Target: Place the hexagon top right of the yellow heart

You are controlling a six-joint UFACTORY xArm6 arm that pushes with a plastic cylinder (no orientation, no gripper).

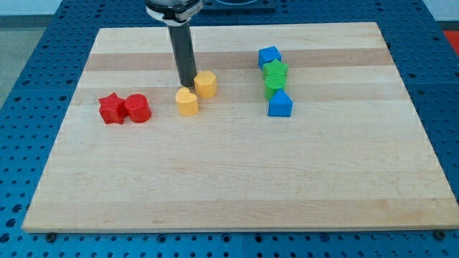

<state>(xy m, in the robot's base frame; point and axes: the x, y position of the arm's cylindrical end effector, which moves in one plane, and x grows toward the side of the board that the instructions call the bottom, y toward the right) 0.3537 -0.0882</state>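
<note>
The yellow hexagon (206,84) sits just up and to the right of the yellow heart (187,102), nearly touching it, left of the board's middle. My tip (188,84) is down at the board just above the heart and right beside the hexagon's left side. The dark rod rises from there to the view's top.
A red star (110,109) and a red cylinder (137,108) touch each other at the left. At the right, a column runs top to bottom: a blue cube (269,56), a green star (275,71), a green block (274,86), a blue block (280,104). The wooden board (237,179) lies on a blue perforated table.
</note>
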